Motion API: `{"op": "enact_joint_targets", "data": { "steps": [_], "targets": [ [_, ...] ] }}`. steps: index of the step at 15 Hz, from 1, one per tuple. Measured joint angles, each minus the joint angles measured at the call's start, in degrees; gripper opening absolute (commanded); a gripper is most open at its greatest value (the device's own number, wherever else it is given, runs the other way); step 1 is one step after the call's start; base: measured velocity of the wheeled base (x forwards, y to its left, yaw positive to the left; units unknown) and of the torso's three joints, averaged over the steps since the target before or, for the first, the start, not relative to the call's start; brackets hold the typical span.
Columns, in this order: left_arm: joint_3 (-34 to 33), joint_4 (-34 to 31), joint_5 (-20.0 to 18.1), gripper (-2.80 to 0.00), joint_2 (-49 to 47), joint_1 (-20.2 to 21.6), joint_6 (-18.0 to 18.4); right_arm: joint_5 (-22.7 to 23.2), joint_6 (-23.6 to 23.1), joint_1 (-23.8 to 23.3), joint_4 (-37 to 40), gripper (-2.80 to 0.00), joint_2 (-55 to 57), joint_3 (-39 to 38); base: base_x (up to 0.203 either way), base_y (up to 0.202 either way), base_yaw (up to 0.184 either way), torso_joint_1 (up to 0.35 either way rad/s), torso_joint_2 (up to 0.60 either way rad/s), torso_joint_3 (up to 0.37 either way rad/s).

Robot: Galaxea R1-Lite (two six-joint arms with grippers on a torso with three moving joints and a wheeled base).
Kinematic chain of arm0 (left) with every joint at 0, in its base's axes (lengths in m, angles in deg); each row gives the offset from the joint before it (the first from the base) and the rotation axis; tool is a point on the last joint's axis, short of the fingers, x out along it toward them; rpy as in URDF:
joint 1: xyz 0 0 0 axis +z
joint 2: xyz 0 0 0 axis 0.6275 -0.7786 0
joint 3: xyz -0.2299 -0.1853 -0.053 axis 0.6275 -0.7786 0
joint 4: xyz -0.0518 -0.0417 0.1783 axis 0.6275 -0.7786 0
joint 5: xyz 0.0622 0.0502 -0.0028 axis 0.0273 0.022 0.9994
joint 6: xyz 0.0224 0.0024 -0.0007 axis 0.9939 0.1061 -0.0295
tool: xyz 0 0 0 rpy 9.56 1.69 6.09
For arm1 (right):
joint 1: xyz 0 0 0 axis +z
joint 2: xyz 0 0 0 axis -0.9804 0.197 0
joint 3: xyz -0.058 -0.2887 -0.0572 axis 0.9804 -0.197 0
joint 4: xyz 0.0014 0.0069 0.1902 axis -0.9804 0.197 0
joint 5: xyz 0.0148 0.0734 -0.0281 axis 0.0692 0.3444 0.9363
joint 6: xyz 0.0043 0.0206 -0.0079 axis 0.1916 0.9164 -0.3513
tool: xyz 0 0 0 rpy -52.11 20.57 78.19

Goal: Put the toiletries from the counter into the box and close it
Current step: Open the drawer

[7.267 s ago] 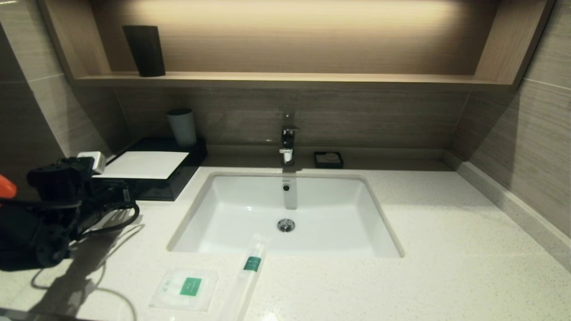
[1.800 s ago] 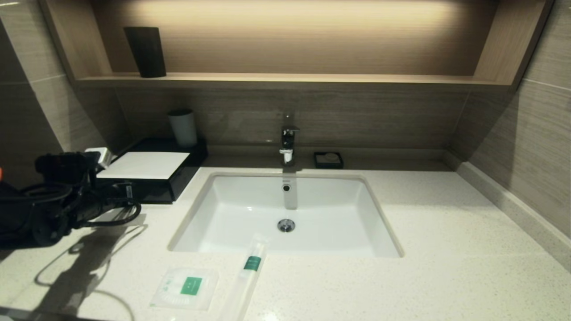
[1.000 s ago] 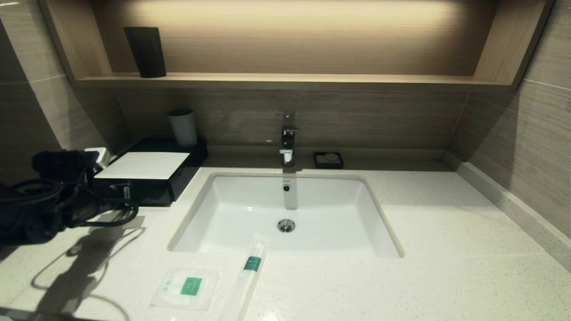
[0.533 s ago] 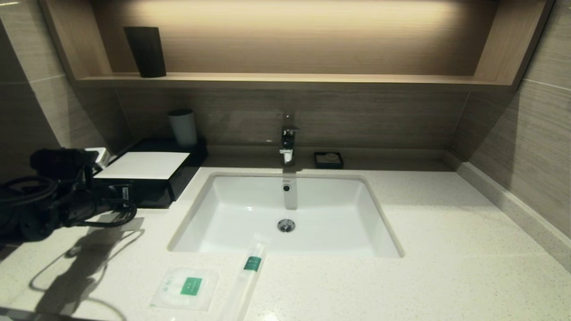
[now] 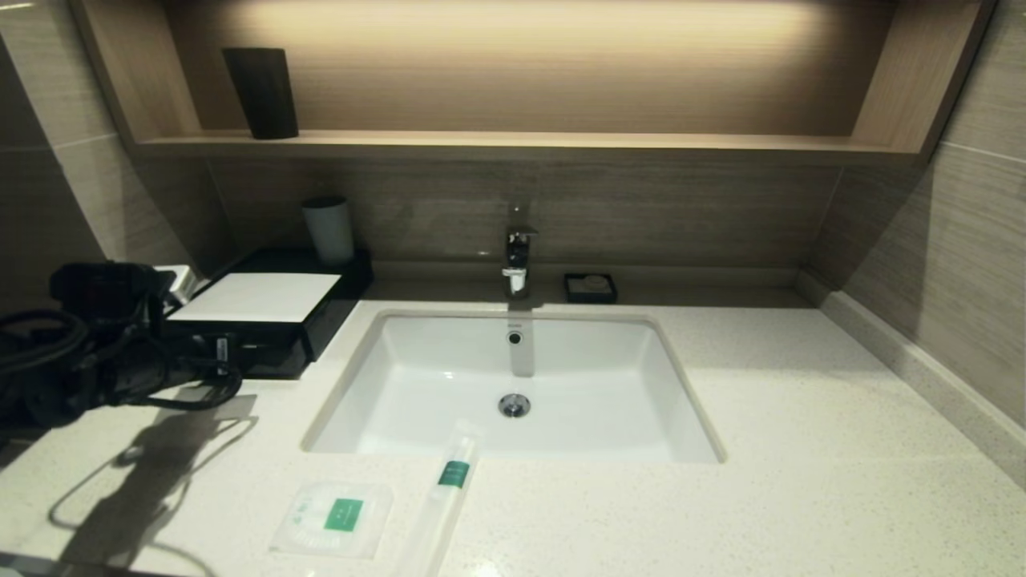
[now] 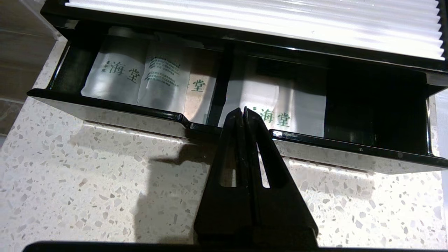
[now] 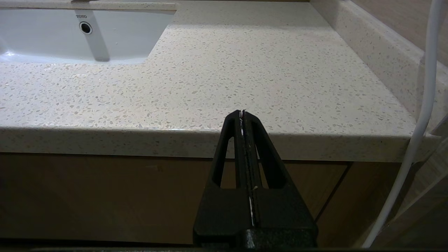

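Observation:
The flat square packet (image 5: 333, 519) and the long slim packet (image 5: 449, 489), both with green labels, lie on the counter (image 5: 801, 449) at its near edge, in front of the basin. The black box (image 5: 256, 298) with its white top stands at the back left. Its drawer (image 6: 105, 113) is pulled partly out, and several pale sachets (image 6: 140, 77) lie inside. My left gripper (image 6: 244, 110) is shut, with its tips at the notch in the drawer's front lip; in the head view the left gripper (image 5: 223, 353) is at the box's front. My right gripper (image 7: 242, 112) is shut and empty, low at the counter's front edge.
The white basin (image 5: 449, 385) is sunk in the middle of the counter, with the tap (image 5: 517, 256) behind it. A small black soap dish (image 5: 591, 286) is beside the tap. A grey cup (image 5: 329, 228) stands on the back of the box. A white cable (image 7: 420, 115) hangs by the right arm.
My left arm has drawn back toward the counter's near left side. The drawer front has slid out from the box with it. The two packets have not moved.

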Motion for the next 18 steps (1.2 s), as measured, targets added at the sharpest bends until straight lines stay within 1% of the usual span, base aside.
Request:
{"op": "enact_joint_targets", "data": {
  "steps": [3, 13, 18],
  "targets": [
    [0.22, -1.36, 0.04, -2.80, 0.61, 0.02, 1.18, 0.00, 0.03, 0.00, 0.02, -2.80, 0.00, 0.00, 0.000, 0.000, 0.000, 0.000, 0.00, 0.000],
    [0.52, -5.57, 0.17, -2.80, 2.92, 0.24, 1.51, 0.00, -0.02, 0.00, 0.00, -2.80, 0.00, 0.00, 0.000, 0.000, 0.000, 0.000, 0.00, 0.000],
    [0.19, -6.17, 0.06, -2.80, 3.89, 0.66, 2.54, 0.00, -0.03, 0.00, 0.00, -2.80, 0.00, 0.00, 0.000, 0.000, 0.000, 0.000, 0.00, 0.000]
  ]
}}
